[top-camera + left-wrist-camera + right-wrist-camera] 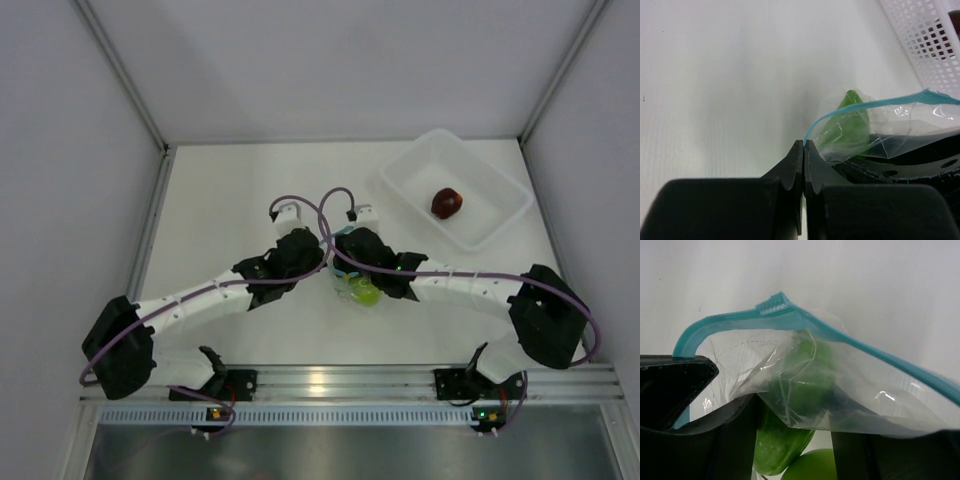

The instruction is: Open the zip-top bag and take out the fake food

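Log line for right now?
left gripper shut on zip-top bag zipper | right gripper at bag, grip unclear | elongated green fruit in bag, apple beside it | dark red fruit in white tray

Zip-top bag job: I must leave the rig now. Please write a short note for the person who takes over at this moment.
Left gripper: shut on one side of the teal zipper strip.
Right gripper: jaws stand apart at the zip-top bag. I cannot tell whether it grips.
Done: the dark red fruit lies in the white tray.
Left: the long green fruit is inside the bag. The yellow-green apple sits just under it, and I cannot tell whether it is in or out. Both probably have to come out.
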Controlling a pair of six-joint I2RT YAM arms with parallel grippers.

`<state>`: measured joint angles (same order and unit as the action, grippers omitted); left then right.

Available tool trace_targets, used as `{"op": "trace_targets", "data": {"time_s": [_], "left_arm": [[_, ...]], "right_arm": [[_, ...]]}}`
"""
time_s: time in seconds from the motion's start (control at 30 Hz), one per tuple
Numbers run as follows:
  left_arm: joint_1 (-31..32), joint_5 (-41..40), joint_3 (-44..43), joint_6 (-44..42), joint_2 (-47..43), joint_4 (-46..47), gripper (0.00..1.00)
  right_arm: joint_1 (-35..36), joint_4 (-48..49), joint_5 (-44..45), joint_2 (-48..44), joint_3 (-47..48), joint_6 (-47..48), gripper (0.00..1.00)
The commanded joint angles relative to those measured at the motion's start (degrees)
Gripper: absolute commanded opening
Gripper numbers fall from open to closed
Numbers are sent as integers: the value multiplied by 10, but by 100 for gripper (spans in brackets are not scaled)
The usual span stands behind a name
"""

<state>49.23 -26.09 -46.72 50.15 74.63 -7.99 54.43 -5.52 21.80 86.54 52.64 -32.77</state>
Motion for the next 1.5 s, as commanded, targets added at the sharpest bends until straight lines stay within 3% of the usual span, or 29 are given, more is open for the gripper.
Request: {"op": "trace_targets", "data": {"time_s": [0.0,0.2,0.37,0.53,0.7,0.8,0.93,1.0,1.2,1.47], "left_arm": [[-13,-91,4,4,-29,-14,0],[-13,-55,8,4,-27,-12,0],[-12,3,15,-7,-36,12,0],[2,32,26,-51,-98,60,0],[9,39,34,-73,-143,65,0],[9,53,43,-87,-152,72,0],[9,26,37,-90,-144,60,0],[9,-24,29,-82,-136,17,0],[6,-107,-2,-60,-109,-53,0],[-12,-112,-5,-37,-100,-67,0]], "right_arm": [[11,9,4,-58,-25,34,19],[6,67,6,-90,-47,0,20],[7,71,-43,-52,13,69,18],[38,-20,-36,27,113,146,17],[38,-120,34,96,187,100,15],[36,-123,52,110,200,76,11],[39,-71,3,101,180,112,6],[44,-28,-11,80,157,128,6],[46,77,-63,-2,39,169,4],[45,134,-117,-109,-96,224,4]]}}
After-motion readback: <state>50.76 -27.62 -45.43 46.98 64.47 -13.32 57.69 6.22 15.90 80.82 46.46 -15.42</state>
